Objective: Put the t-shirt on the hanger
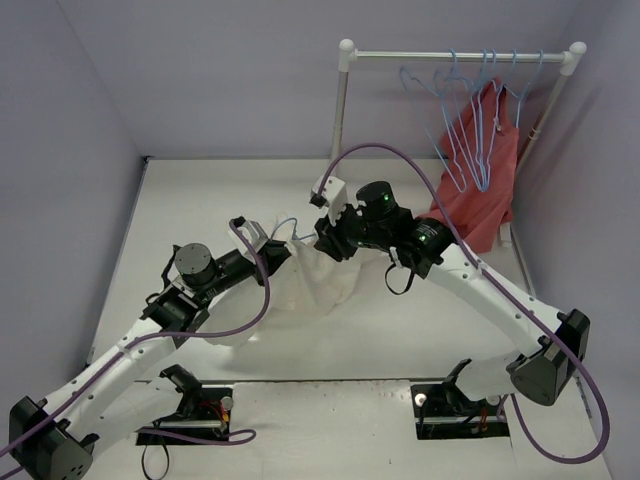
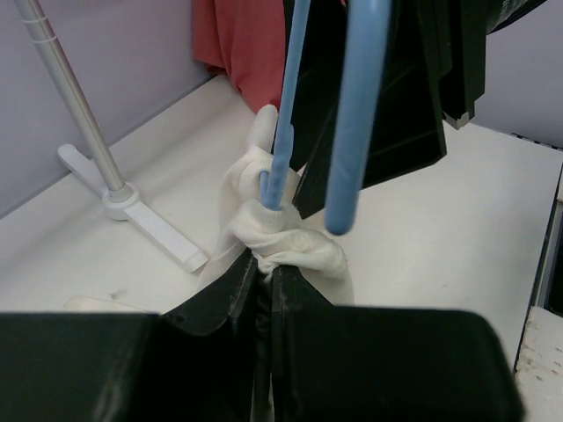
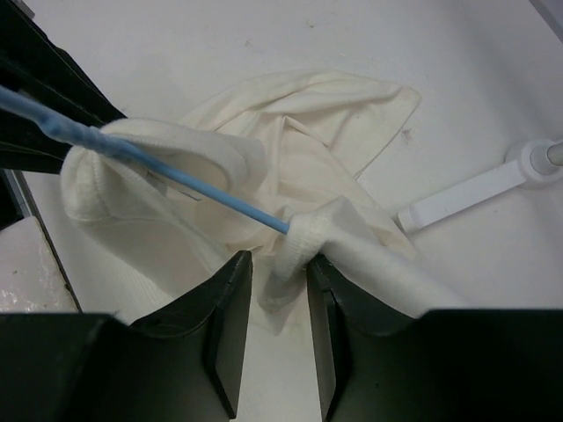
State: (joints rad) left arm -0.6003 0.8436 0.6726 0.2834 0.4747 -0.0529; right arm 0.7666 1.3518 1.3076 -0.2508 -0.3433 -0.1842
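The cream t-shirt (image 1: 322, 285) lies bunched on the white table between the two arms, its collar lifted. A light-blue wire hanger (image 1: 288, 226) runs through the collar; the left wrist view shows the hanger (image 2: 283, 132) rising from the bunched t-shirt (image 2: 286, 246). My left gripper (image 2: 266, 268) is shut on a fold of that cloth. In the right wrist view the hanger (image 3: 176, 171) passes into the ribbed collar of the t-shirt (image 3: 308, 132). My right gripper (image 3: 280, 272) is open, with the collar resting against its right finger and a gap on the left side.
A white clothes rack (image 1: 455, 55) stands at the back right with several blue hangers (image 1: 470, 120) and a red-coral garment (image 1: 485, 185). Its foot (image 3: 466, 193) lies on the table close to the shirt, and the rack pole (image 2: 75, 105) with its foot shows in the left wrist view.
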